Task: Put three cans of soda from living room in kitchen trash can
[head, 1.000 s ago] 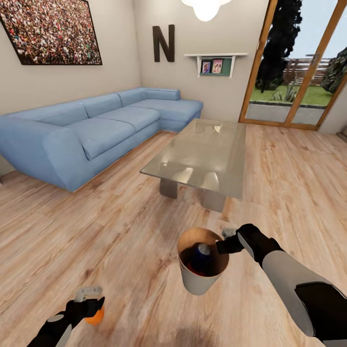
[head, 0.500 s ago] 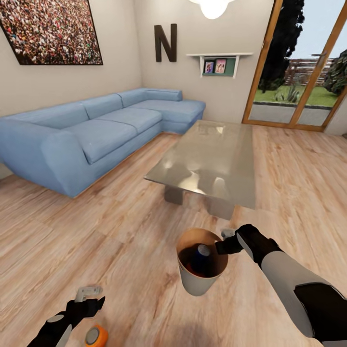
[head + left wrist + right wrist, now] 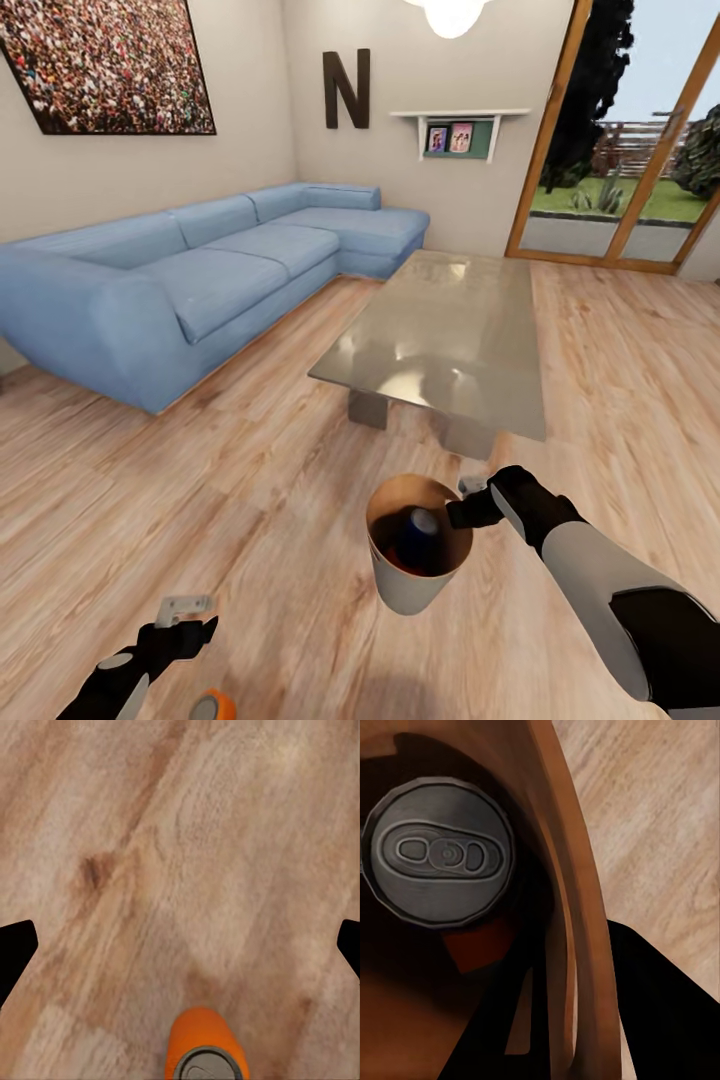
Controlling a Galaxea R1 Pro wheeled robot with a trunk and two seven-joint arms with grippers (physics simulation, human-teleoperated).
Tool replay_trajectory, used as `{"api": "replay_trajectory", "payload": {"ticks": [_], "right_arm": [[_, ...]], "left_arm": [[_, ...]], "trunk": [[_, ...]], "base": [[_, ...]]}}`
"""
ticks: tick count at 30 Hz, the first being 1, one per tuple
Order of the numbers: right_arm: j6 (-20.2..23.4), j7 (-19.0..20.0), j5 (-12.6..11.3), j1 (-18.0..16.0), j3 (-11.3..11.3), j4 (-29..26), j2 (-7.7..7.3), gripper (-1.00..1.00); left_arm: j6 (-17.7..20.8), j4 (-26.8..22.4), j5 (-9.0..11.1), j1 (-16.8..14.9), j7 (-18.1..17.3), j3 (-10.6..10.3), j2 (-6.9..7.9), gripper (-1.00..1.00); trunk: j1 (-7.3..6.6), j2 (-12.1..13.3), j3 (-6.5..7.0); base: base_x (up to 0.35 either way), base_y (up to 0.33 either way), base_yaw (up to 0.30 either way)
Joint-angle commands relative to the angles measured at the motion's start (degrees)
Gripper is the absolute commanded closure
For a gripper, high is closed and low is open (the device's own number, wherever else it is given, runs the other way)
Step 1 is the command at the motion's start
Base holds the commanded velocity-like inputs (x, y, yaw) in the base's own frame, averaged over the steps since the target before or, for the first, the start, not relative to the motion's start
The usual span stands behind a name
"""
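Your right gripper [image 3: 466,503] is clamped on the rim of the tash can [image 3: 410,583], holding it off the wooden floor [image 3: 250,480] just short of the near end of the glass coffee table [image 3: 440,340]. Inside the bin a dark blue can of soda [image 3: 418,535] stands with its silver top up; your right wrist camera looks straight down on that lid [image 3: 439,855] against the copper-brown wall [image 3: 559,907]. A reddish patch beside it may be a second can, but you cannot tell.

Your left gripper [image 3: 190,617] hangs low on the bin's left side, fingers spread wide with nothing between them; in the left wrist view its dark tips [image 3: 15,949] sit far apart over bare boards. The orange can of soda [image 3: 213,708] is on the floor just below that gripper, lying free, well apart from the bin.

Beyond the bin, the coffee table stands square in your way. The light-blue corner sofa [image 3: 190,270] runs along the table's left side, under the crowd photo [image 3: 105,60], with the letter N [image 3: 346,88] on the far wall. The glass garden doors [image 3: 630,130] lie past the table's far right corner.
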Motion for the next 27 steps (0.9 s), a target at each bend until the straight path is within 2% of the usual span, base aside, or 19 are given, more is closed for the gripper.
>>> {"api": "replay_trajectory", "payload": {"ticks": [1, 8, 19, 27], "right_arm": [[0.20, -0.31, -0.96, -0.02, -0.14, -0.04, 0.00, 1.00], [0.20, -0.31, -0.96, -0.02, -0.14, -0.04, 0.00, 1.00], [0.20, -0.31, -0.88, -0.02, -0.12, -0.04, 0.33, 1.00], [0.20, -0.31, -0.87, -0.02, -0.14, -0.04, 0.36, 1.00]], "left_arm": [[0.06, 0.01, -0.02, 0.01, -0.02, -0.01, 0.00, -1.00], [-0.02, 0.00, -0.07, 0.03, -0.04, -0.03, 0.00, -1.00], [-0.15, -0.05, 0.00, -0.01, 0.06, 0.00, 0.00, -1.00], [-0.13, -0.07, 0.08, 0.03, 0.05, 0.03, 0.00, -1.00]], "trunk": [[0.00, 0.00, 0.01], [0.00, 0.00, 0.01], [0.00, 0.00, 0.01], [0.00, 0.00, 0.01]], "base": [[0.225, 0.003, 0.000], [0.246, 0.001, 0.000], [0.026, 0.000, 0.000], [0.157, 0.000, 0.000]]}}
